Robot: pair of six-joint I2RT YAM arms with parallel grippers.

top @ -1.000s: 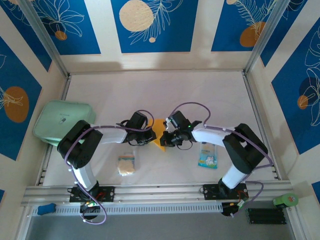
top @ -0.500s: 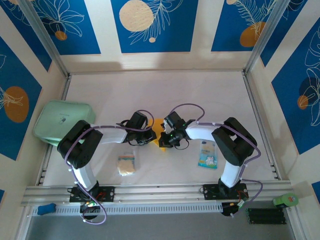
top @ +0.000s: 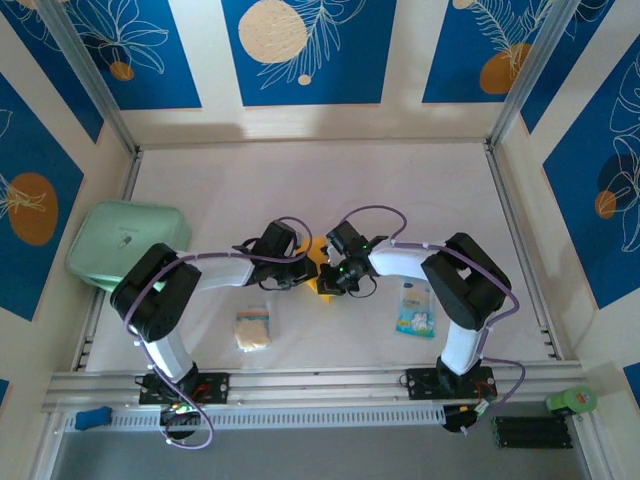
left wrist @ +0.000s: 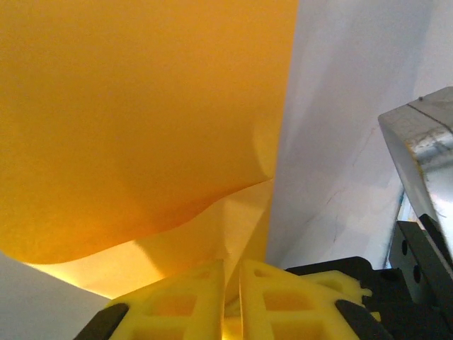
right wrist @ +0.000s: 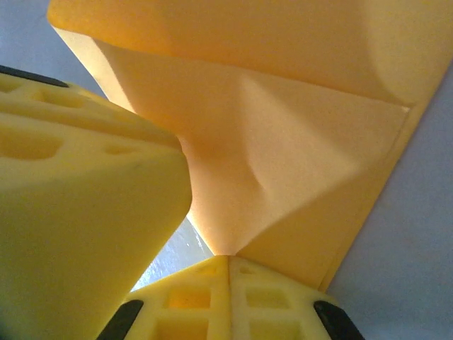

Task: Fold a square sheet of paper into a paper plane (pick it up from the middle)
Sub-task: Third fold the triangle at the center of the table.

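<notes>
— White table (top: pixel 300 180), walled by blue leaf-print panels. Nearest the arm bases, a spongy square (top: pixel 253 329) and a printed packet (top: pixel 414 310) are set apart from the work.
— And just beyond, mid-table?
— The square sheet of paper (left wrist: pixel 141 106), part-folded, is there between both arms. The left gripper is slightly open at one edge, a corner is pinched by the right gripper (right wrist: pixel 228 258), whose fingers are pressed together.
— Why both?
— Probably so a flap can be kept taut and creased.

paper: square sheet of paper (left wrist: pixel 141 106), thin, plain orange-yellow
state: showing folded, overlapping layers, buckling along a soft crease
pose: standing up off the table, pinched at one corner
place: sitting left of the blue-white packet (top: pixel 414 308), apart from it
</notes>
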